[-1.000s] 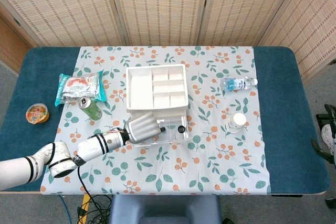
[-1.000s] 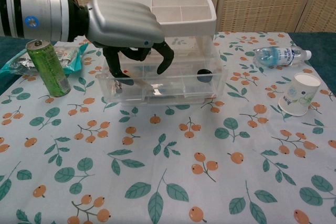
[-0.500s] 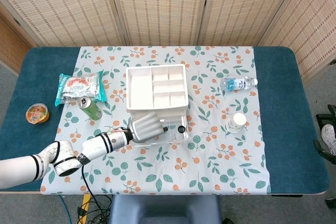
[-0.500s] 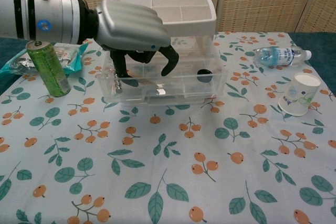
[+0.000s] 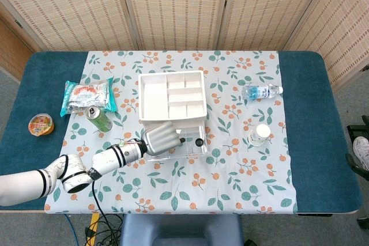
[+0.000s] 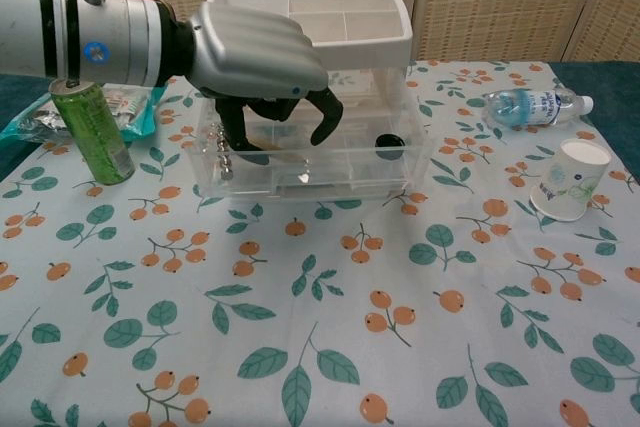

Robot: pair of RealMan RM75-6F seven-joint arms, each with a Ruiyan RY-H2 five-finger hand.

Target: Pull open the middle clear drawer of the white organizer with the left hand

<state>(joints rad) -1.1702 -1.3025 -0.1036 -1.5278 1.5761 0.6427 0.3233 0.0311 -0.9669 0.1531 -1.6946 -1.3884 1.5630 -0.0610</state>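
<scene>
As the chest view showed, the left hand (image 6: 262, 55) hooked curled fingers (image 6: 327, 115) into the clear drawer (image 6: 310, 159) of the white organizer (image 5: 172, 101). Only the head view caught the jelly cup (image 5: 41, 124) far left.

White organizer (image 5: 171, 96) with clear drawers; silver hand (image 6: 258, 47) with black fingers (image 6: 325, 115). White cloth (image 6: 330, 327) printed with green leaves and orange berries, over a dark teal table (image 5: 314, 125). Green can (image 6: 92, 134), white cup (image 6: 569, 179), clear bottle (image 6: 530, 105) with blue label.
</scene>
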